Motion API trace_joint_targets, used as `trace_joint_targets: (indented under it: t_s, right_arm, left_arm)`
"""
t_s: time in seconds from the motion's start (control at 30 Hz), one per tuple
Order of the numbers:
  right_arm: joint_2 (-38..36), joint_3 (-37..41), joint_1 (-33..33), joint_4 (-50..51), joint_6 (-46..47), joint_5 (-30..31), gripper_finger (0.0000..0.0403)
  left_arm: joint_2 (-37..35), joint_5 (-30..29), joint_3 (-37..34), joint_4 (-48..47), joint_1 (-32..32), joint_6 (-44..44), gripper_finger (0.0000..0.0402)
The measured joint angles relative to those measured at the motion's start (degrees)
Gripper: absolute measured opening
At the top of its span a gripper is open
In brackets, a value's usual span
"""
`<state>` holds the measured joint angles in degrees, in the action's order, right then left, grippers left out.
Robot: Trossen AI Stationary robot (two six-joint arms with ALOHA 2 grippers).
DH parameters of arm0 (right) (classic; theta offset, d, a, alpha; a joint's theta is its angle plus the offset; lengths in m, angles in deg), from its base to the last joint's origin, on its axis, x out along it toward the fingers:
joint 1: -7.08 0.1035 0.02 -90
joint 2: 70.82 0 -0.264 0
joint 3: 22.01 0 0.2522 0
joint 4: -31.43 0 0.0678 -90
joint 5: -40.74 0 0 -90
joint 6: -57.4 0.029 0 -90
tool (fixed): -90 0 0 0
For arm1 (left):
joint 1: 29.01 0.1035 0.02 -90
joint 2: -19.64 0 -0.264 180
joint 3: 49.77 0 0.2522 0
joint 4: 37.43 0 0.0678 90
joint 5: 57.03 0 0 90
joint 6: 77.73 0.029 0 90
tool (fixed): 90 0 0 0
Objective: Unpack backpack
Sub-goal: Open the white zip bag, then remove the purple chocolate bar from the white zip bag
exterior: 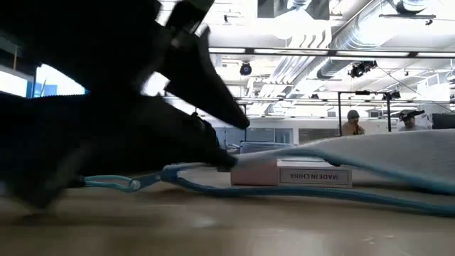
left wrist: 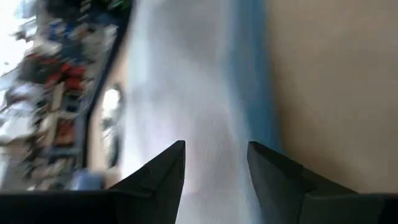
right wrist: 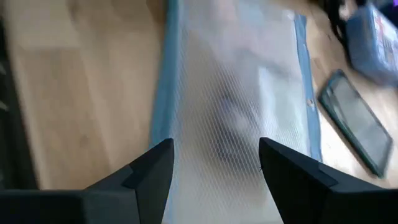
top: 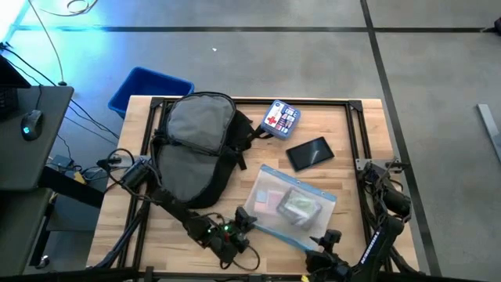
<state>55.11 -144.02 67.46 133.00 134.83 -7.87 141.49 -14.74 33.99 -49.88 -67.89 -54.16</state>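
The large black fabric backpack with a grey panel (top: 196, 145) is lying on the far-left part of the pale wooden bench (top: 352, 149), its black straps trailing off its right side. The left claw (top: 245, 222) is sitting off the backpack's near-right corner, clear of the bag itself, at the left end of a clear mesh-patterned plastic zip pouch with light blue edging (top: 291, 205). In the left wrist view the left claw (left wrist: 216, 163) is standing spread, its two dark fingers (left wrist: 168, 171) apart with the pouch (left wrist: 205, 93) lying between and beyond them; nothing is being pinched. The right claw (top: 329, 239) is hovering at the pouch's near-right corner, well apart from the backpack. In the right wrist view the right claw (right wrist: 214, 163) is also standing spread, the pouch (right wrist: 236, 99) stretching out ahead between its fingers (right wrist: 152, 168).

Beyond the pouch, a dark flat rectangular tablet-like device (top: 310, 153) is lying on the bench, and just past it a small blue box with a red and white printed front (top: 280, 117) is resting beside the backpack's far-right side. A blue plastic bin (top: 149, 88) is standing on the floor off the bench's far-left corner. In the low view, the pouch's blue edge (exterior: 213, 181) is running across the bench, and two people are showing far off in the room.
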Motion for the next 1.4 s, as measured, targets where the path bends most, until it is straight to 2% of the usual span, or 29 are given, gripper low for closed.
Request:
trace_joint_targets:
  t_s: [0.1, 0.17, 0.27, 0.4, 0.47, 0.57, 0.63, 0.83, 0.93, 1.1, 1.4]
  right_arm:
    - [0.0, 0.0, -0.4, -5.0, -5.7, 6.1, 0.0220]
    - [0.0, 0.3, -1.0, -8.7, -10.9, 7.3, 0.0220]
    - [0.0, 0.3, -2.3, -14.1, -16.2, 7.1, 0.0220]
    - [0.0, 0.3, -4.0, -19.9, -21.6, 7.0, 0.0220]
    - [0.2, 0.3, -4.8, -23.2, -24.4, 6.8, 0.0220]
    - [1.5, 0.3, -6.1, -27.6, -31.2, 4.7, 0.0220]
    - [2.9, 0.4, -6.9, -28.9, -34.3, 2.3, 0.0220]
    - [5.7, 0.4, -9.9, -27.0, -32.6, -2.7, 0.0219]
    - [6.0, 0.4, -10.9, -24.3, -29.2, -2.8, 0.0219]
    - [6.0, 0.4, -11.6, -18.7, -23.1, -4.1, 0.0220]
    - [6.0, 0.4, -10.7, -18.7, -20.8, -6.7, 0.0220]
  left_arm:
    - [0.1, 2.8, 1.4, -2.6, -0.3, -1.3, 0.0155]
    - [0.1, 2.6, 1.5, -3.5, 0.3, -2.0, 0.0155]
    - [0.0, -1.5, 0.6, -3.7, 1.7, -3.4, 0.0155]
    - [0.0, -2.6, 0.2, -3.9, 4.3, -5.9, 0.0155]
    - [0.1, -5.2, 0.3, -3.6, 5.2, -8.1, 0.0153]
    - [0.3, -10.1, 0.3, -2.4, 5.7, -9.8, 0.0141]
    - [0.3, -11.1, 0.2, -1.2, 6.0, -9.8, 0.0124]
    - [0.3, -10.5, 0.2, -0.6, 7.2, -14.6, 0.0053]
    - [0.3, -11.0, 0.2, -0.4, 7.5, -14.8, 0.0029]
    - [0.3, -9.5, 0.2, -0.3, 8.5, -15.7, 0.0020]
    - [0.2, -8.9, 0.3, -0.6, 11.4, -16.9, 0.0002]
